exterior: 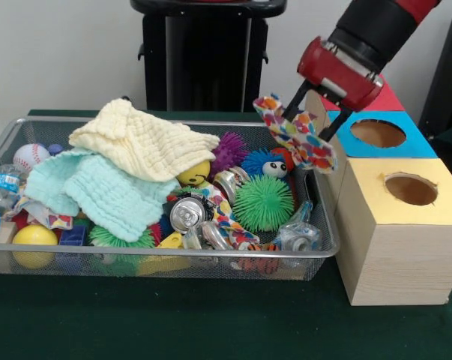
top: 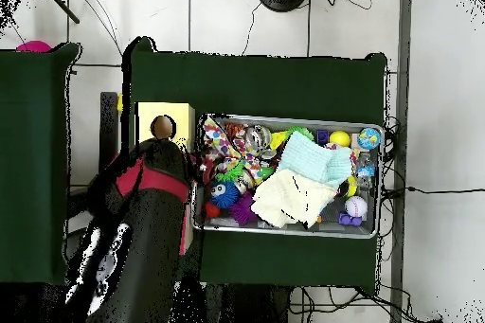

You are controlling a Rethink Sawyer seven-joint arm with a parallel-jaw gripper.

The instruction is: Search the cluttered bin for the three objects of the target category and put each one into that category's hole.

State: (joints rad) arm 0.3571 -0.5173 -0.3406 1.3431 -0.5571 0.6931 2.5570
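Observation:
The silver wire-mesh bin (exterior: 158, 256) holds a heap of toys, cans and cloths; it also shows in the overhead view (top: 284, 118). My gripper (exterior: 306, 124) hangs over the bin's right end, next to the wooden boxes. It is shut on a multicoloured polka-dot cloth (exterior: 297, 136), held up in the air above the clutter. Three boxes stand to the right of the bin: a yellow-topped one (exterior: 368, 176), a blue-topped one (exterior: 405, 148) and a red-topped one (exterior: 388, 97). The yellow and blue tops each show a round hole. In the overhead view my arm (top: 142, 215) covers the gripper.
In the bin lie a pale yellow cloth (exterior: 143, 142), a mint cloth (exterior: 98, 191), a green spiky ball (exterior: 263, 202), a purple spiky ball (exterior: 227, 154), crushed cans (exterior: 187, 214), a baseball (exterior: 31, 156) and a yellow ball (exterior: 34, 236). The robot's black pedestal (exterior: 203, 60) stands behind.

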